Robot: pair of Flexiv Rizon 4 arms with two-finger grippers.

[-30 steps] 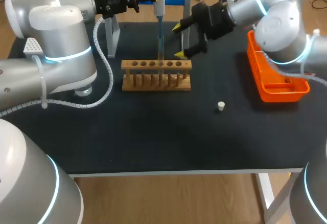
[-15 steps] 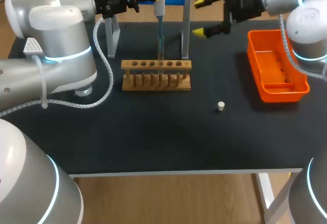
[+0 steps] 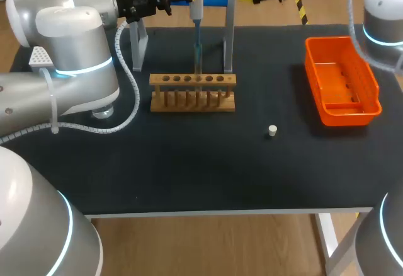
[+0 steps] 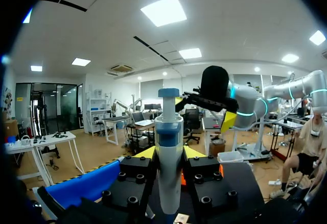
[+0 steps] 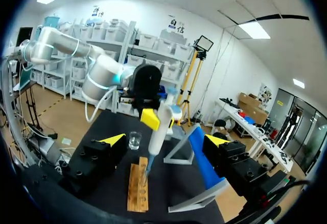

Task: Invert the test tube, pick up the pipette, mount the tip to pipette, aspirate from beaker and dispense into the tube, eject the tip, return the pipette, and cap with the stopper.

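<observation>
Pipette (image 3: pixel 196 21) is standing upright, L gripper (image 4: pixel 169 152) clamping its body, tip end sitting over wooden rack (image 3: pixel 192 93). R gripper (image 5: pixel 166 139) is hovering at rack's 1 o'clock, fingers wide apart, empty. Stopper (image 3: pixel 272 130) is lying at rack's 4 o'clock, orange bin (image 3: pixel 371 93) at 3.

The head view looks steeply down from above and behind the robot onto the whole counter (image 3: pixel 208 175), far enough off to take in the wooden rack (image 3: pixel 192 92) and the orange tray (image 3: pixel 343 80) together. The left wrist view sits close behind the pipette (image 4: pixel 169 162) clasped between its own fingers (image 4: pixel 145 153) and faces outward over the counter towards the right arm (image 4: pixel 255 104). The right wrist view looks back from a raised spot well apart, down past its own spread fingers, so it shares the rack with the head view, while the pipette shows in all three.
</observation>
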